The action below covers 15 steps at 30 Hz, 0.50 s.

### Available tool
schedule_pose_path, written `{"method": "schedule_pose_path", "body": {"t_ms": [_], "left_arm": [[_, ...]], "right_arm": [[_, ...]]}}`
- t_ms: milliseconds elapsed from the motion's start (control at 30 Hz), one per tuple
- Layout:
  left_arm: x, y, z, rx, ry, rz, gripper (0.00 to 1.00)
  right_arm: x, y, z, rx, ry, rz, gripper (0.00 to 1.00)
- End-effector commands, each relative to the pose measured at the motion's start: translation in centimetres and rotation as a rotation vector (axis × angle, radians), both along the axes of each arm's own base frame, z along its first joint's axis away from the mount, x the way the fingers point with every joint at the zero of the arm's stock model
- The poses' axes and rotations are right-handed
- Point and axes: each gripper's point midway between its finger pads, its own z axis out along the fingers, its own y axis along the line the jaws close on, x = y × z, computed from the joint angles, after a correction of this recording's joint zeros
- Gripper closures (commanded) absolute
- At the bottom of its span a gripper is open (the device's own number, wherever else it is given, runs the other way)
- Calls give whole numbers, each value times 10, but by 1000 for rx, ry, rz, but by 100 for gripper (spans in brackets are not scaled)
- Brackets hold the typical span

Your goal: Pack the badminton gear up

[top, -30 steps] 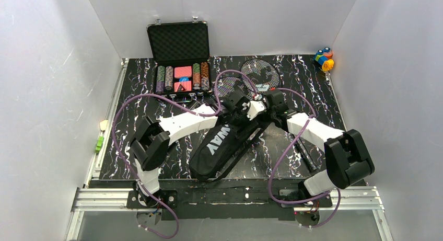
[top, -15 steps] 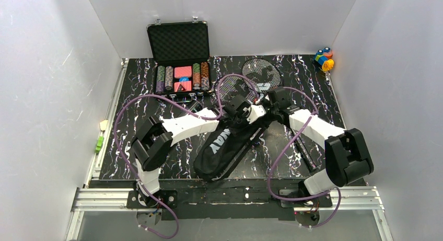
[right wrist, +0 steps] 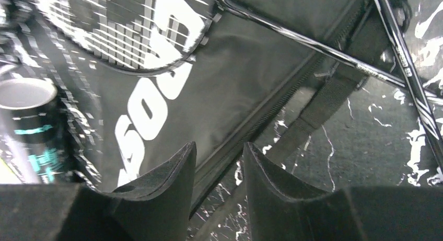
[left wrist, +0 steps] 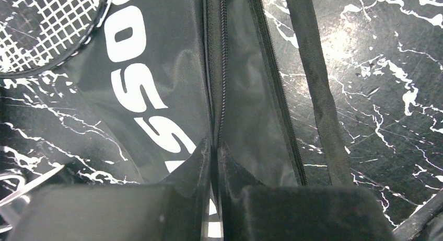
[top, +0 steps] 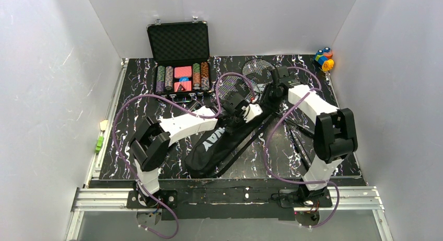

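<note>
Left claw (left wrist: 214,147) is now pinched shut on the bag (top: 219,141), its fingers pressed together on the zip seam (left wrist: 222,68) that runs straight up the left wrist view. A second ago it stood open, and the right claw (right wrist: 218,162) had the grip. That one has let go: its fingers stand apart with only fabric beneath them, and its arm has swung toward the far edge of the bench (top: 136,121), beside the racket heads.

So the hold has been handed from right to left. I judge that this frees the right arm to fetch the gear while the left pins the opening.

The bag lies slantwise on the middle of the bench. Its broad end is by the near edge, and its narrow end points toward the far right corner, drawn out straighter than before. Both rackets (top: 233,87) lie outside it, their heads just beyond its far end, so packing is not yet done.
</note>
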Motion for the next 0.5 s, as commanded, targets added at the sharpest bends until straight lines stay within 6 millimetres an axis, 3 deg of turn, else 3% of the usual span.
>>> {"method": "schedule_pose_path", "body": {"t_ms": [0,167,467], "left_arm": [[9,-6,68,-110,-83,14,100],[12,-3,108,-142,-142,7,100],[19,18,176,-192,-248,23,100]], "right_arm": [[-17,-9,-18,-58,95,20,53],[-18,-12,-29,-22,125,-12,51],[-1,-18,-49,-31,166,-33,52]]}}
